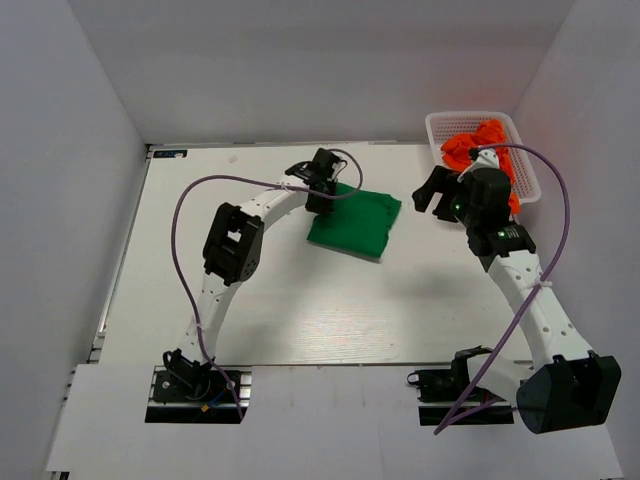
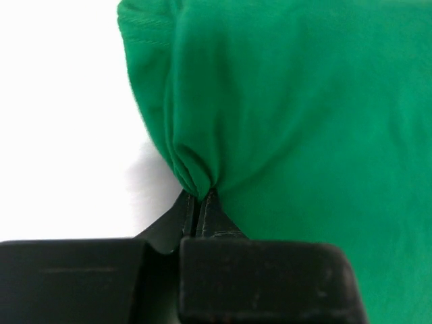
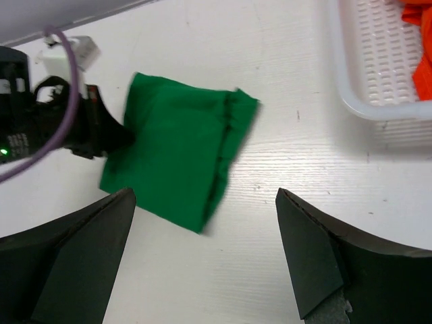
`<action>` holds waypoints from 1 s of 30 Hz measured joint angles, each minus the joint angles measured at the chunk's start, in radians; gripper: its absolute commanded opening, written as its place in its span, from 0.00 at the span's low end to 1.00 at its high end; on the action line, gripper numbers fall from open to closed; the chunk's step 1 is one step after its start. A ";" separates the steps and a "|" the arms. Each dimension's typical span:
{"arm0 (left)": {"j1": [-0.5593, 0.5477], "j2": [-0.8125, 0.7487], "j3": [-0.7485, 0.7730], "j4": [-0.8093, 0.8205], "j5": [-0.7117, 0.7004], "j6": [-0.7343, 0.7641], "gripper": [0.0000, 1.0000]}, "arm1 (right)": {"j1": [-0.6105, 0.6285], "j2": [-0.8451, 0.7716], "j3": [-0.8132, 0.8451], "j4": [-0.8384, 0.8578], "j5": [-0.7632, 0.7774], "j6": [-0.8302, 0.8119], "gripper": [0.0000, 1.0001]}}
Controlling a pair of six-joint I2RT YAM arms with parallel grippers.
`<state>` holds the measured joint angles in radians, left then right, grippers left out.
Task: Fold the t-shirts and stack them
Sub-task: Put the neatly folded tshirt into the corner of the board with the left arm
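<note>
Green soft t-shirt, folded rectangular, edge bunched in left tool

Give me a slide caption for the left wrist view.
Left gripper shut on a bunched edge of the green t-shirt.

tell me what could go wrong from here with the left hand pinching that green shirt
1. The left hand is shut on only a small bunch at the edge of the green t-shirt; a pull may slip off it or drag the folded cloth out of shape.
2. The right hand hangs open and holds nothing, so a one-sided lift could let the folds sag open.
</note>
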<state>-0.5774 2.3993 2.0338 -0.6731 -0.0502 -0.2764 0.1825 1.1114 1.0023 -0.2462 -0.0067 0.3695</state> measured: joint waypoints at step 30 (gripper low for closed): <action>0.604 0.043 0.294 0.081 -0.451 0.333 0.00 | -0.013 0.141 0.230 -0.221 0.048 -0.057 0.90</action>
<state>0.0265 2.4428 2.3280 -0.5919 -0.5007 0.0570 0.1692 1.2526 1.2327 -0.4675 0.0410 0.3122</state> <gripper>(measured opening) 0.039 0.901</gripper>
